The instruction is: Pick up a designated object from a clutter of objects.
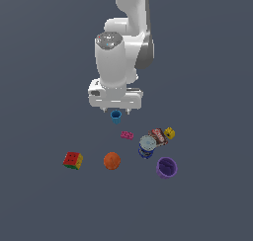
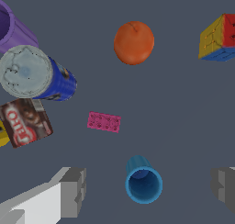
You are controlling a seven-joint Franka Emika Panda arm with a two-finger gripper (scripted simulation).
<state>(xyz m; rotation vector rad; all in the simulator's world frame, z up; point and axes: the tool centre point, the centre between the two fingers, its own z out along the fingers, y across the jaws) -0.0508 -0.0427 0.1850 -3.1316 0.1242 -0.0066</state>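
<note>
One blue cup [image 1: 116, 117] stands upright on the dark floor [image 1: 39, 200], mouth up, directly below the claw [image 1: 115, 110]. In the wrist view the blue cup [image 2: 143, 182] sits between the two fingers [image 2: 73, 191], with a clear gap to each side.

The claw is spread wide. Its pads touch nothing and it holds nothing.

The remaining items number one of each:
- One pink brick [image 1: 127, 135] lies flat, near the cup and the closest item to it.
- One orange ball [image 1: 112, 160] rests farther from the arm.
- One puzzle cube [image 1: 73, 160] sits well apart, toward the exterior view's left.
- One blue can [image 1: 146, 146] with a pale lid stands toward the exterior view's right.
- One red-brown packet [image 1: 158, 136] lies just beside the can.
- One yellow block [image 1: 169, 133] lies just beside the packet, on its far side from the can.
- One purple cup [image 1: 166, 167] sits near the can, mouth up.

The white arm [image 1: 121, 42] hangs over the cup from above.
</note>
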